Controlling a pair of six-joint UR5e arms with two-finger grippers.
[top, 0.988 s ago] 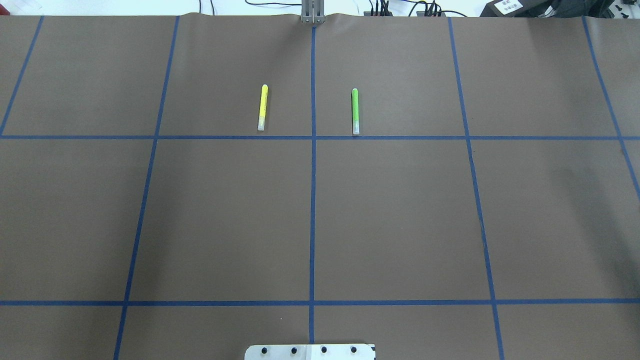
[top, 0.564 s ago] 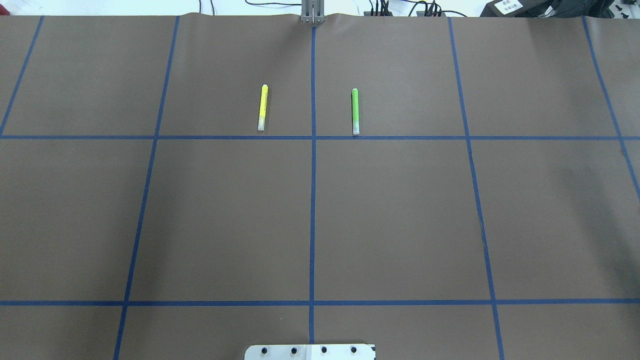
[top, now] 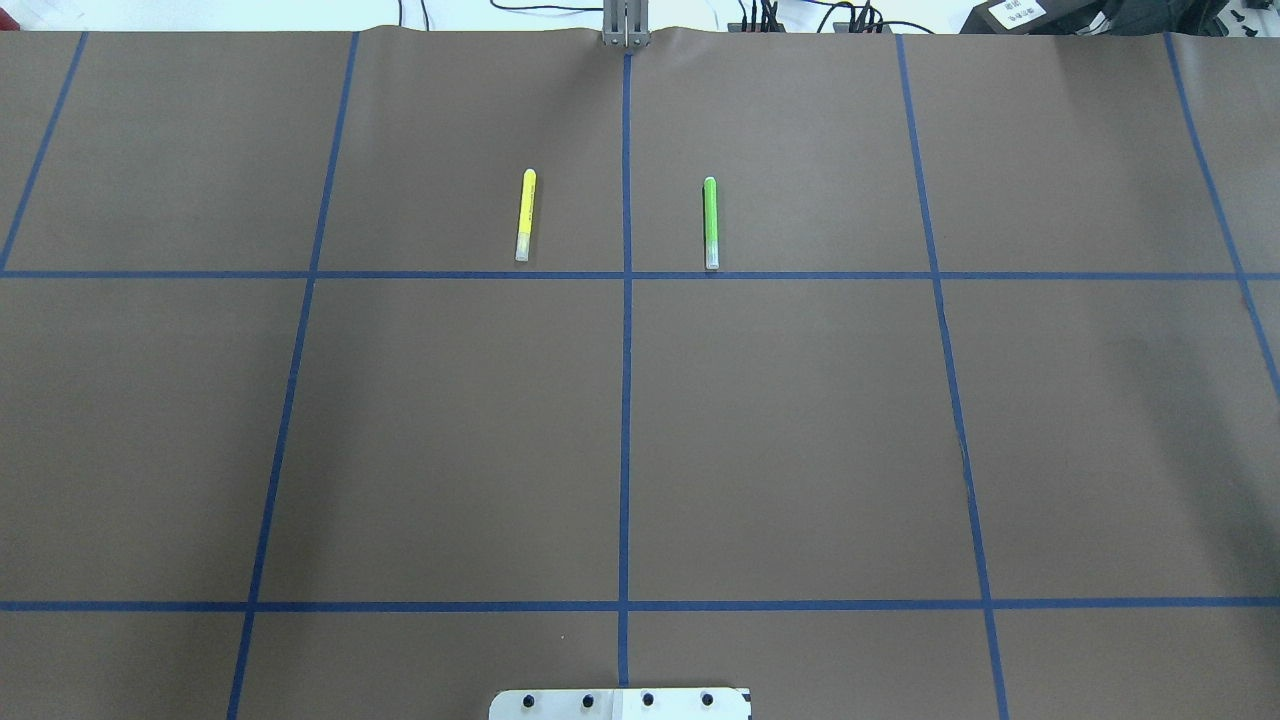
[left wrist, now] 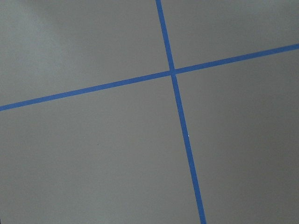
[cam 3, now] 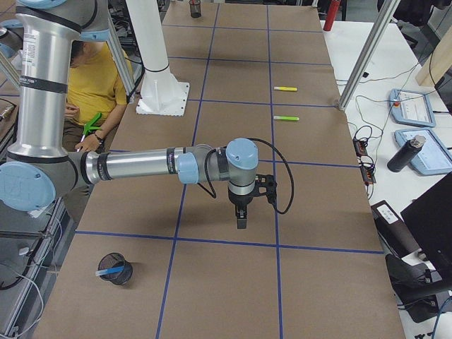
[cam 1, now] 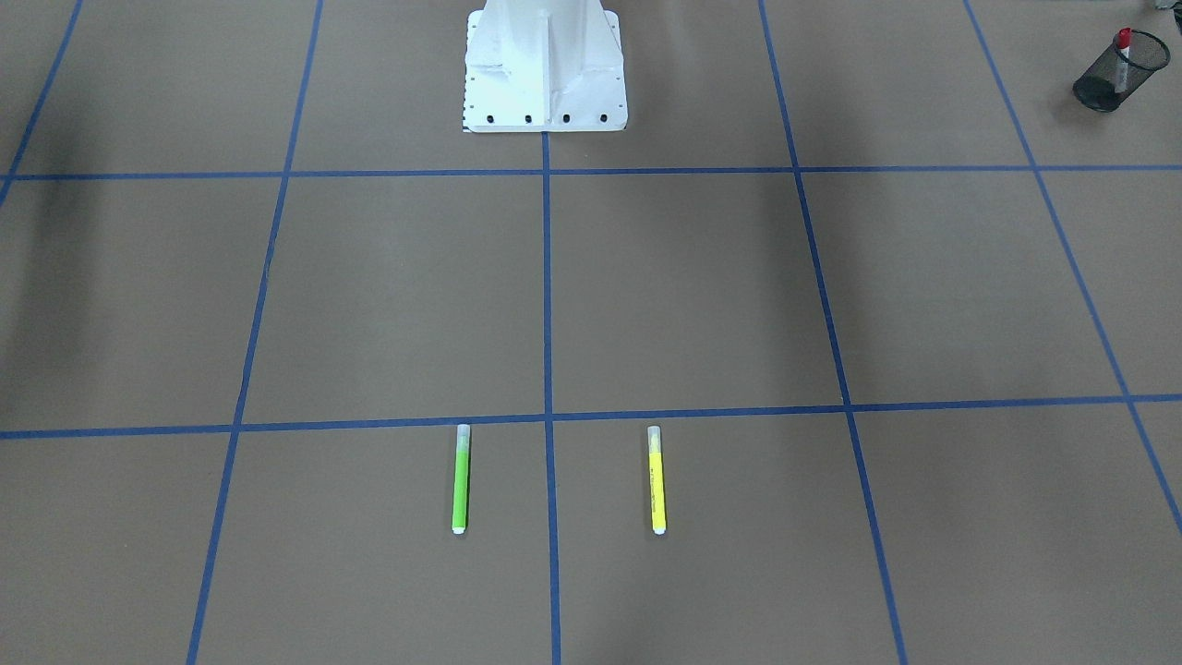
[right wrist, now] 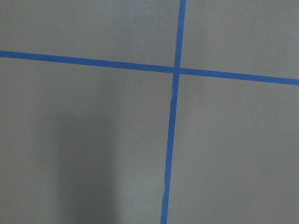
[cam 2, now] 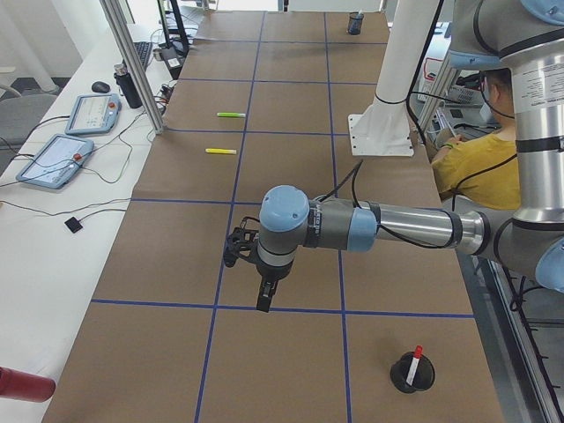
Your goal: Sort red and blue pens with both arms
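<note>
Seen from above, almost nothing has changed in the last second. The yellow marker [top: 525, 215] and the green marker [top: 710, 222] lie just where they were. Even the soft shadow on the right side of the counter [top: 800, 430] has stayed the same. The red pen [cam 2: 413, 363] stands in a black mesh cup [cam 2: 426, 377] at the robot's left end. The blue pen [cam 3: 109, 270] lies in a second mesh cup [cam 3: 120, 277] at its right end, so the sorting looks done. The left pincer [cam 2: 263, 302] hangs over the counter, pointing down near a cross of blue tape [left wrist: 172, 71]. The right pincer [cam 3: 242, 221] hangs the same way at the other end. These side views do not show whether either one is released or clenched. The middle of the counter has lots of open room. The 2 cups sit near the ends. Tablets [cam 2: 55, 160] and a bottle [cam 2: 132, 88] lie past the long edge away from the robot. A person [cam 2: 480, 163] sits behind the robot.
</note>
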